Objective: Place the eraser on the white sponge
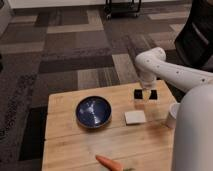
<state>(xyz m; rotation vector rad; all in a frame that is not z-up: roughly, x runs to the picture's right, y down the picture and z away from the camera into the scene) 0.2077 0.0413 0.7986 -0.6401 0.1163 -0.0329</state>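
Observation:
The eraser is a small black block held crosswise in my gripper, its ends showing on either side of the fingers. The gripper hangs from the white arm over the far right part of the wooden table and is shut on the eraser. The white sponge lies flat on the table just in front of the gripper and slightly to its left. The eraser is a short way beyond the sponge, not over it.
A dark blue bowl sits left of the sponge. A white cup stands at the right edge, beside my white body. An orange carrot lies at the front. A black chair stands behind on the right.

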